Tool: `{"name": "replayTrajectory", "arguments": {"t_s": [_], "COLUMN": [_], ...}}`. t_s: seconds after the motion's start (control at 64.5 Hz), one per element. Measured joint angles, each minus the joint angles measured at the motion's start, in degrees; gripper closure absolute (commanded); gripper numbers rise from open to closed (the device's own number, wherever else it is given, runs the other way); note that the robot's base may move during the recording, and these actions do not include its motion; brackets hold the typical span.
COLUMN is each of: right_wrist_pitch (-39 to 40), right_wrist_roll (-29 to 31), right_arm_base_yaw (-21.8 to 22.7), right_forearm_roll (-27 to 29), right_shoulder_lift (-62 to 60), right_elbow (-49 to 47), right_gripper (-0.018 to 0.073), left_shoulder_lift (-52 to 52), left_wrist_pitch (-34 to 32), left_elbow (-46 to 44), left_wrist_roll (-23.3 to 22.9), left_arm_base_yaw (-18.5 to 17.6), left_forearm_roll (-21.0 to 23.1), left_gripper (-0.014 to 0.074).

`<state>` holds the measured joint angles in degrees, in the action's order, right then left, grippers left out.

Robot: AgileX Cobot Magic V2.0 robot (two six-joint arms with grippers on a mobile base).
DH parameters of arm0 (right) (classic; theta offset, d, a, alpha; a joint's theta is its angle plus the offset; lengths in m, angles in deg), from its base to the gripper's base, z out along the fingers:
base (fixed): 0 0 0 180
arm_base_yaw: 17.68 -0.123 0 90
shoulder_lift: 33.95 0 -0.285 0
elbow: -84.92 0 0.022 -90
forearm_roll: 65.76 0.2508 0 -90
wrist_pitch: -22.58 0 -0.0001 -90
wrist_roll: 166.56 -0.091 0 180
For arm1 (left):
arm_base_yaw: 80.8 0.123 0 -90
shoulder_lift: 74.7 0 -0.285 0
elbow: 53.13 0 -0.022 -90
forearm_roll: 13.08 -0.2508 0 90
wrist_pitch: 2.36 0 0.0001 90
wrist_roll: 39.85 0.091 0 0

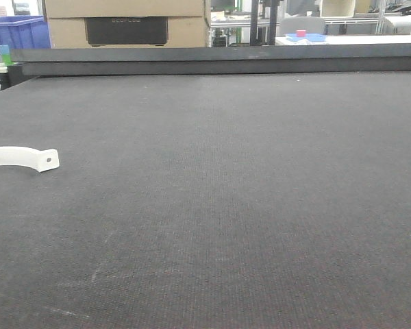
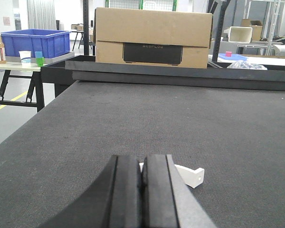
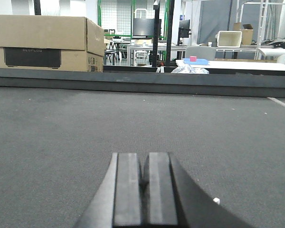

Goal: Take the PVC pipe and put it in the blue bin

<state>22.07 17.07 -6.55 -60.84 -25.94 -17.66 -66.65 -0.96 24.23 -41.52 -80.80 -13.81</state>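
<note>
Just beyond my left gripper [image 2: 142, 166], its jaws pressed together on nothing, the white curved PVC pipe piece [image 2: 190, 175] lies flat on the dark grey matted table [image 2: 204, 123], near the fingertips at two o'clock. My right gripper [image 3: 143, 166] is likewise closed and empty. The front view shows the piece's arc and holed tab, at nine o'clock. Past the black raised rail [image 2: 180, 76], a brown cardboard box [image 2: 152, 38] stands at twelve o'clock. The blue plastic bin [image 2: 35, 42] sits at ten o'clock, well apart.

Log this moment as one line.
left gripper shut, white PVC piece just ahead on mat | right gripper shut | blue bin far left | phase: pre-grasp
</note>
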Motion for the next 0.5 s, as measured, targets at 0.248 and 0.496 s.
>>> {"name": "replayTrajectory", "arguments": {"t_s": [0.248,0.496], "right_wrist_pitch": [0.0,0.0], "right_wrist_roll": [0.0,0.0], "right_arm_base_yaw": [0.0,0.0], "right_forearm_roll": [0.0,0.0], "right_shoulder_lift": [0.0,0.0], "right_elbow": [0.0,0.0], "right_gripper": [0.0727,0.0727], "left_shoulder_lift": [0.0,0.0], "left_wrist_pitch": [-0.1,-0.3], "left_elbow": [0.0,0.0], "left_wrist_roll": [0.0,0.0], "left_arm_base_yaw": [0.0,0.0], "left_forearm_roll": [0.0,0.0], "left_gripper": [0.0707,0.0707]}}
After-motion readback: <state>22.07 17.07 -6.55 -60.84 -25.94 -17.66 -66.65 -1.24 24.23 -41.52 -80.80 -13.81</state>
